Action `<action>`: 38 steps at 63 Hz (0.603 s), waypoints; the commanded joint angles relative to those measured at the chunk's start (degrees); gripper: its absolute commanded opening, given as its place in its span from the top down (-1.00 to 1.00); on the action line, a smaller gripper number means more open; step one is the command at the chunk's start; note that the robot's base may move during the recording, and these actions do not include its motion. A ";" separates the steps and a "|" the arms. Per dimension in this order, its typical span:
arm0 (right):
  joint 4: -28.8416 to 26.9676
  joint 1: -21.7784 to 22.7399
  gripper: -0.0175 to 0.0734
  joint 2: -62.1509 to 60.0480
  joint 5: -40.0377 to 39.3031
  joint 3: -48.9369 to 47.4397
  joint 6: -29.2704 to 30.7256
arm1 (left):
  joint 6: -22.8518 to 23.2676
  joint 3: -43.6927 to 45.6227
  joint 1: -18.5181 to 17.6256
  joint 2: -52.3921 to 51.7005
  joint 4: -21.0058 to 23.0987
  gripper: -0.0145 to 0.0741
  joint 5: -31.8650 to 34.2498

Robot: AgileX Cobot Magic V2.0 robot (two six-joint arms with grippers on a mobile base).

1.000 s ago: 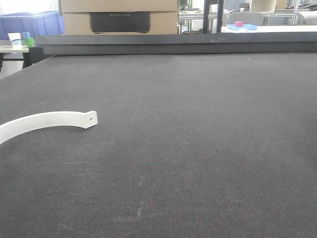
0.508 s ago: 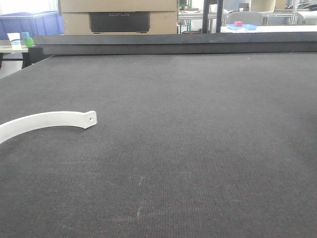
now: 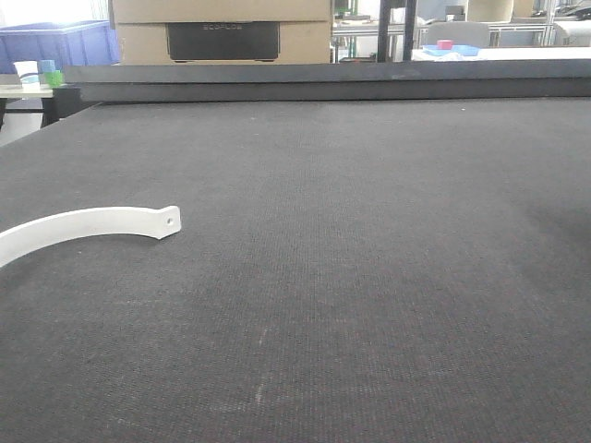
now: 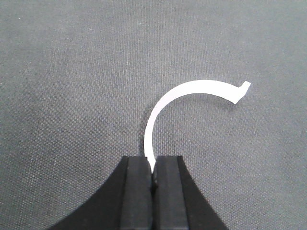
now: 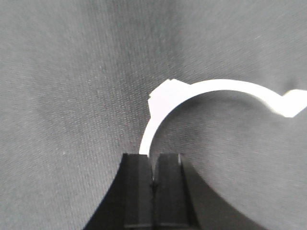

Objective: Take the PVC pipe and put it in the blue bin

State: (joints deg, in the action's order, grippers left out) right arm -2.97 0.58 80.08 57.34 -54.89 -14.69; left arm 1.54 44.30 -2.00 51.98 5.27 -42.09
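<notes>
The PVC pipe point(image 3: 83, 224) is a slim white arc on the dark mat at the left of the front view. Its squared end with a small hole points right, and its other end runs off the left edge. In the left wrist view my left gripper point(image 4: 153, 165) is shut and empty above this pipe point(image 4: 192, 88), which curves up and to the right. In the right wrist view my right gripper point(image 5: 153, 163) is shut and empty above a second white curved piece point(image 5: 225, 86) lying on the mat. Neither gripper shows in the front view.
A blue bin point(image 3: 55, 41) stands beyond the table's far left corner, beside a cardboard box point(image 3: 222, 28). A raised dark ledge point(image 3: 323, 81) runs along the table's far edge. Small cups point(image 3: 37, 72) sit on a side table at the left.
The pipe's squared end has not moved in the front view. A faint shadow has come onto the mat at the right edge.
</notes>
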 commanded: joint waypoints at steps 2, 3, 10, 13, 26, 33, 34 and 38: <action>-0.56 -0.11 0.92 2.41 -0.79 -0.46 -0.46 | 0.04 -0.10 -0.02 -0.16 0.57 0.92 -0.01; -0.56 -0.11 0.90 2.71 -0.79 -0.46 -0.46 | 0.04 -0.10 -0.02 -0.16 0.57 0.92 -0.01; -0.56 -0.11 0.54 4.94 -0.79 -0.46 -0.46 | 0.04 -0.10 -0.02 -0.16 0.57 0.92 -0.12; -0.73 -0.11 0.38 5.46 -0.79 -0.46 -0.46 | 0.04 -0.10 -0.02 -0.16 0.57 0.92 -0.12; -1.50 -0.11 0.07 7.24 -3.17 -0.23 -0.46 | 0.04 -0.10 -0.02 -0.16 0.57 0.92 -0.12; -1.88 -0.11 0.08 9.32 -4.82 0.60 -0.46 | 0.04 -0.10 -0.02 -0.16 0.57 0.92 -0.12; -1.88 -0.11 0.08 9.60 -4.98 0.88 -0.46 | 0.04 -0.10 -0.02 -0.16 0.57 0.92 -0.12; -2.15 -0.11 0.08 10.69 -5.38 1.42 -0.46 | 0.04 -0.10 -0.02 -0.16 0.57 0.92 -0.12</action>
State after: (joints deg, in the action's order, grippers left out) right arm -4.87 0.50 89.53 52.91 -54.35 -15.00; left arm 1.54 44.30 -2.00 51.98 5.27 -42.45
